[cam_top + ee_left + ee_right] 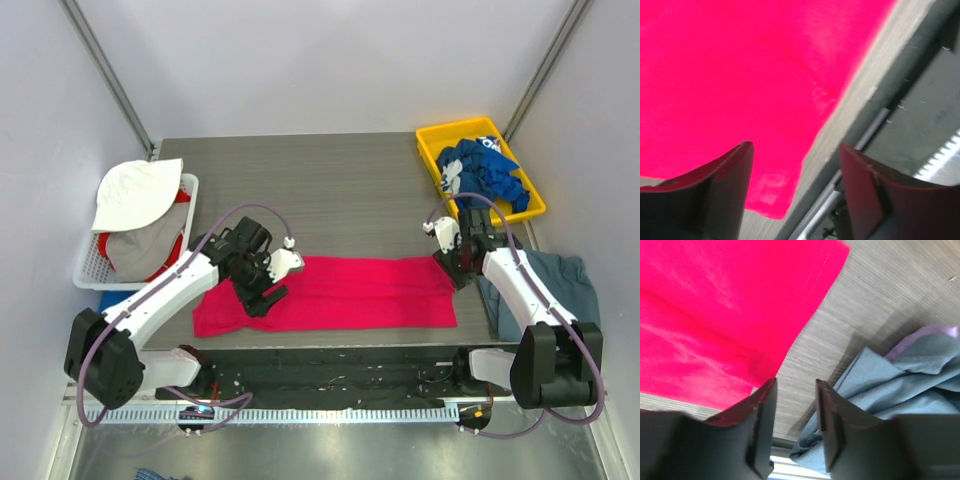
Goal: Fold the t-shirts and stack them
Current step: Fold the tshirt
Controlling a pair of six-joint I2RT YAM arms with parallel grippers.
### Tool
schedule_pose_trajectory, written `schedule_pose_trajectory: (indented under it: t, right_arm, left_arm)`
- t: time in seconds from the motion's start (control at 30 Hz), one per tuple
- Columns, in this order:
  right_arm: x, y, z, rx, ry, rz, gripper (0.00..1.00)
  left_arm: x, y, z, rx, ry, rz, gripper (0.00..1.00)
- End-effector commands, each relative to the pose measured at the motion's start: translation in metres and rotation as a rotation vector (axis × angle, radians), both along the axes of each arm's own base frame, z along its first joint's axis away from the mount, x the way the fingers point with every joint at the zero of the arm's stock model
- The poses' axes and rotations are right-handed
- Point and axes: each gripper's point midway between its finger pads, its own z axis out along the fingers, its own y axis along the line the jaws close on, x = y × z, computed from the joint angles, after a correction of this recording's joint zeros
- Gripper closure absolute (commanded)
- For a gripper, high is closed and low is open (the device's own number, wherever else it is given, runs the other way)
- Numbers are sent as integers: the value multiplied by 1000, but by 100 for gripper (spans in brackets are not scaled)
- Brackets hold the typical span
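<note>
Pink-red t-shirt [340,293]: it is lying flat on the table [340,180] as a long band, its long axis running from my left arm's side to my right arm's side.
Left end of the pink-red t-shirt: my left gripper [268,290] is hovering over it. In the wrist view the left gripper [795,150] is standing wide open with nothing between its fingers, and the cloth is spreading ahead of the jaws.
Right end of the pink-red t-shirt: my right gripper [452,272] is sitting at this short edge. In the wrist view the right gripper [796,385] is parted narrowly and holding nothing. The pink cloth is lying to one side of the jaws, and bare table is showing in the gap.
Nearer arm: each arm is sitting by its own end, so I am judging either end reachable for a fold along the long axis.
Beyond the right end: a slate grey-blue t-shirt [560,285] is lying crumpled just past the right gripper, apart from the pink one.
Farther off: royal blue t-shirts [480,172] are heaped in a yellow bin [430,150].
</note>
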Motion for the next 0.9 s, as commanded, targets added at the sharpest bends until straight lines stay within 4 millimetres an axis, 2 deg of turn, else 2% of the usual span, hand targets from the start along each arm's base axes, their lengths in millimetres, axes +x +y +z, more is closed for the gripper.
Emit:
schedule_pose_trajectory:
  t: [0.0,0.07,0.1,0.13,0.17,0.2,0.3,0.47,0.63,0.87]
  right_arm:
    - [27,12,31,61,-103,8,46]
    - [31,17,37,79,-119,17,39]
    - [35,21,44,89,-133,21,34]
    - [37,23,46,96,-140,22,33]
    - [38,27,48,111,-145,31,31]
    - [40,32,51,120,-148,44,20]
    - [38,45,46,124,-128,71,10]
    - [34,72,28,79,-99,160,9]
    - [39,73,7,41,-68,173,8]
    - [37,73,-28,12,6,209,8]
  left_arm:
    - [25,9,2,35,-165,36,19]
    - [31,14,-4,62,-198,54,16]
    - [36,21,-7,96,-225,75,11]
    - [45,20,-7,93,-264,96,9]
    - [45,23,-12,106,-269,110,6]
    - [49,26,-14,123,-287,124,0]
    - [62,31,-22,161,-322,163,0]
    - [82,32,-33,175,-338,206,0]
    - [99,41,-40,178,-339,249,0]
    - [104,52,-64,210,-274,255,0]
